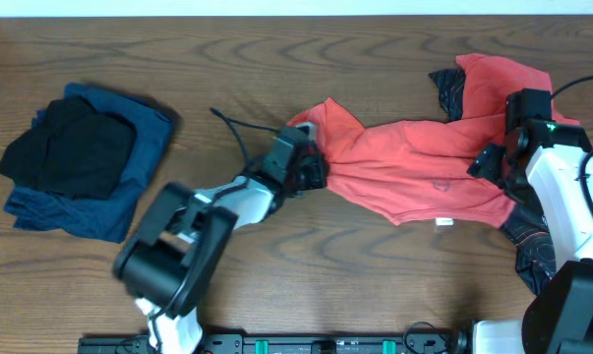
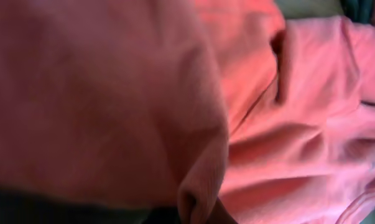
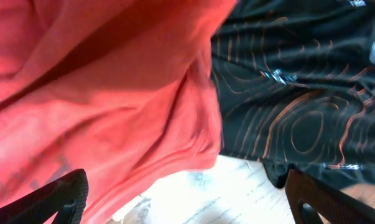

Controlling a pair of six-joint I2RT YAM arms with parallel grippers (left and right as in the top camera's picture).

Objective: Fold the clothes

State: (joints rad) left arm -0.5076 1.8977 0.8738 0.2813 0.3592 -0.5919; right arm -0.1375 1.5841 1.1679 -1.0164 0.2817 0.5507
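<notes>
The coral-red short-sleeved cotton T-shirt (image 1: 414, 162) lay crumpled and stretched across the centre-right of the brown wooden table (image 1: 276, 59). Its small white hem label (image 1: 442, 223) showed at the near edge. The left gripper (image 1: 311, 169) sat at the shirt's bunched left end, touching the fabric. The left wrist view was filled with blurred coral cloth, and the left jaws were pinching the shirt. The right gripper (image 3: 186, 186) was at the shirt's right end with its fingers (image 3: 63, 199) spread wide, and red fabric lay below the gap. Beside and partly under the shirt there lay a black garment with orange contour-line print (image 3: 299, 93). Well apart at the table's left, a folded black garment (image 1: 75, 152) rested on a navy garment (image 1: 144, 162).
</notes>
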